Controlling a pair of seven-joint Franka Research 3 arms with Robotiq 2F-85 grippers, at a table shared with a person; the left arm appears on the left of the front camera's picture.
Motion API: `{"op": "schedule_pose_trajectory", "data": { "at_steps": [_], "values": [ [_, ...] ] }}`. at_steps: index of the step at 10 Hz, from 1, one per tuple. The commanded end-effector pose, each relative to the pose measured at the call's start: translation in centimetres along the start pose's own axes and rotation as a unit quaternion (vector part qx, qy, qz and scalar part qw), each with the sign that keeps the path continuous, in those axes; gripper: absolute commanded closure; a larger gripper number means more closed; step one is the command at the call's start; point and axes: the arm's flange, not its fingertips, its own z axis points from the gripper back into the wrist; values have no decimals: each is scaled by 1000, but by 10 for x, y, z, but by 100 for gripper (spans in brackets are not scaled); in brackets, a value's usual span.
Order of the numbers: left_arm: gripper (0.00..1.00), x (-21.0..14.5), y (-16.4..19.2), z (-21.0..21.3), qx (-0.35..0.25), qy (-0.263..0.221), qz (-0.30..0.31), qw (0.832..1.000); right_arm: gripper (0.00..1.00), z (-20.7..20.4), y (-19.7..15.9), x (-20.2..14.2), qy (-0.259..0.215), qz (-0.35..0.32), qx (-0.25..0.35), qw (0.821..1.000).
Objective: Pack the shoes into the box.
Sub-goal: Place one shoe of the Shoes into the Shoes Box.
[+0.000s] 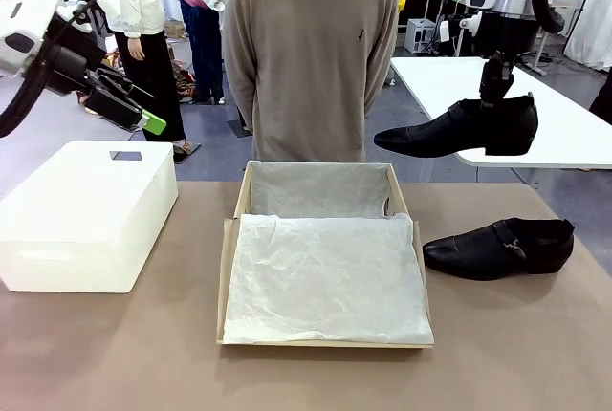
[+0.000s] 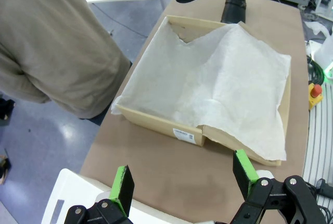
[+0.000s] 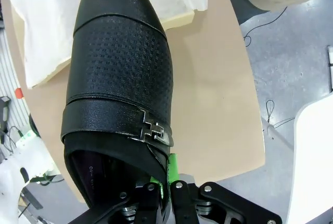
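Counter [image 1: 96,354] ctr: box [image 1: 226,282] sitting open. Right end effector [image 1: 494,94], upper right, gripping shoe [image 1: 459,129]; left end effector [image 1: 151,124] released. Best lowering level.

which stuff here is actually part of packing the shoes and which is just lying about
Job: held shoe in the right gripper; second shoe on the table; cardboard box, open, lined with tissue paper.
Lying about: white plastic box at the left; white table behind.
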Motion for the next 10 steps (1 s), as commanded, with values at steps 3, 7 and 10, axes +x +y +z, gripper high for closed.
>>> {"op": "schedule_pose_trajectory", "data": {
  "at_steps": [3, 7, 10],
  "values": [
    [0, 0, 0, 0, -5, -8, -2, 1000, 100, 2, 6, 19, -7, -20, 6, 1000],
    [0, 0, 0, 0, -5, -8, -2, 1000, 100, -4, 20, 87, -13, -49, 24, 998],
    [0, 0, 0, 0, -5, -8, -2, 1000, 100, -23, 33, 141, -19, -50, 24, 998]
  ]
}}
